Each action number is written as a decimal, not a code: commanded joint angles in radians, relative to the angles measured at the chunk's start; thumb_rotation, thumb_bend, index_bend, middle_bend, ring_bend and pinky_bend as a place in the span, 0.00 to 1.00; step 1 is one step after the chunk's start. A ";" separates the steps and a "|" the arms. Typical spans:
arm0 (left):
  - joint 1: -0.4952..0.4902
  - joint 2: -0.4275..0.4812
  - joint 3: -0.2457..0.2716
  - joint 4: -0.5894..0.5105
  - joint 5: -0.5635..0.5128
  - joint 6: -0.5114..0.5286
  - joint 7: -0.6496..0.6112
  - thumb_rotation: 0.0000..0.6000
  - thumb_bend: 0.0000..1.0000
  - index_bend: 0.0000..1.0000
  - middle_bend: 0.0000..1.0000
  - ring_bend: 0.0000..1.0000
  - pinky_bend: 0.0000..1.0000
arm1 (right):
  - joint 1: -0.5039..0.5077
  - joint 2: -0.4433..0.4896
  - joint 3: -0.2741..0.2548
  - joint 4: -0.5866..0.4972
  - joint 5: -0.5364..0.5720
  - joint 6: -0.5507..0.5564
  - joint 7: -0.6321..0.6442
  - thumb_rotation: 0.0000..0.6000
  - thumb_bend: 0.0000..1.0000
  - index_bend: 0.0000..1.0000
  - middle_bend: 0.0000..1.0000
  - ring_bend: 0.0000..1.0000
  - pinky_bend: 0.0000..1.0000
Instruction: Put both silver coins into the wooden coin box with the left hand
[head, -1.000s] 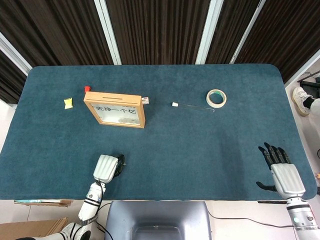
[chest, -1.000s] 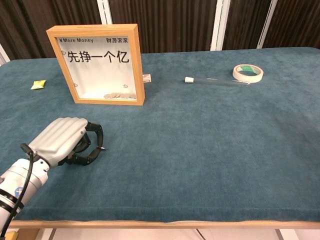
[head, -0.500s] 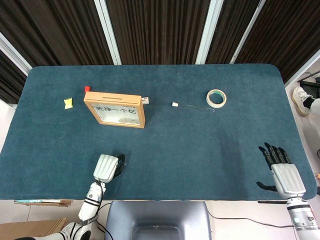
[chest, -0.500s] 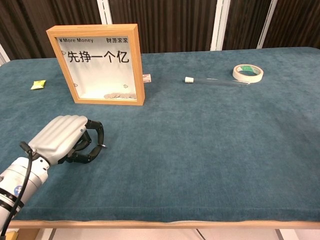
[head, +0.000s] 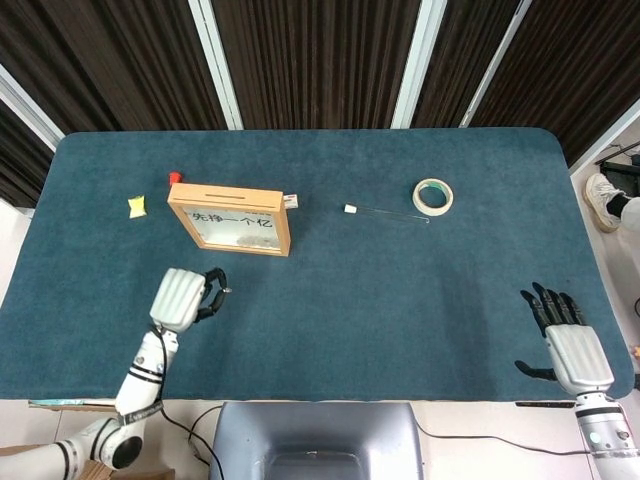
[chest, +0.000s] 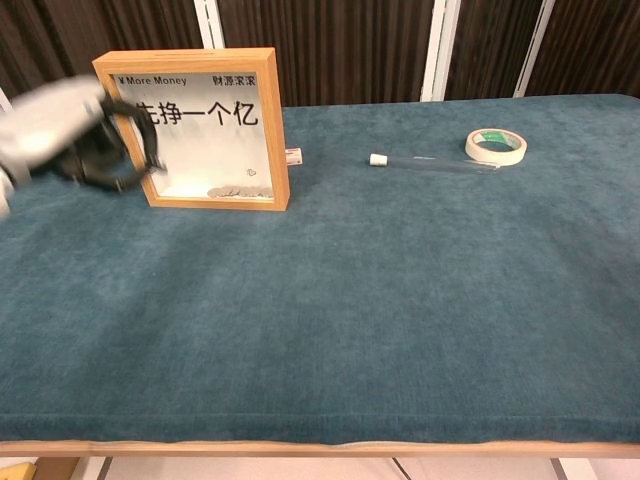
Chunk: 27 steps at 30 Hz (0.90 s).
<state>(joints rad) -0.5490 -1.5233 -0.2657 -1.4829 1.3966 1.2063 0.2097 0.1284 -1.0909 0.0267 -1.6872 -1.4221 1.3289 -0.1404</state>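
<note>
Head view: left hand (head: 184, 297) raised above the table (head: 400, 300) in front of the wooden coin box (head: 231, 218), fingers curled inward, contents not discernible; right hand (head: 568, 342) flat at the near right edge, fingers spread. Chest view: left hand (chest: 70, 135) blurred, overlapping the box's (chest: 200, 125) left edge; coins seen only as a pale heap (chest: 225, 190) inside the box, behind the pane.

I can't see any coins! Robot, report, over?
Left robot hand raised near wooden coin box, fingers curled; coin not discernible. Right robot hand open, resting. Nothing blocking the slot.
</note>
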 joint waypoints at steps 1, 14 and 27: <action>-0.091 0.169 -0.143 -0.148 -0.147 -0.131 0.057 1.00 0.45 0.62 1.00 1.00 1.00 | 0.005 -0.005 0.003 0.003 0.012 -0.011 -0.009 1.00 0.18 0.00 0.00 0.00 0.00; -0.331 0.178 -0.253 0.064 -0.427 -0.378 0.013 1.00 0.45 0.62 1.00 1.00 1.00 | 0.004 0.007 0.023 0.003 0.065 -0.019 0.003 1.00 0.18 0.00 0.00 0.00 0.00; -0.416 0.145 -0.196 0.220 -0.478 -0.436 -0.013 1.00 0.45 0.62 1.00 1.00 1.00 | 0.002 0.015 0.025 0.006 0.069 -0.018 0.020 1.00 0.18 0.00 0.00 0.00 0.00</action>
<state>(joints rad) -0.9616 -1.3754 -0.4656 -1.2652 0.9206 0.7700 0.1981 0.1299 -1.0759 0.0514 -1.6808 -1.3536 1.3113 -0.1203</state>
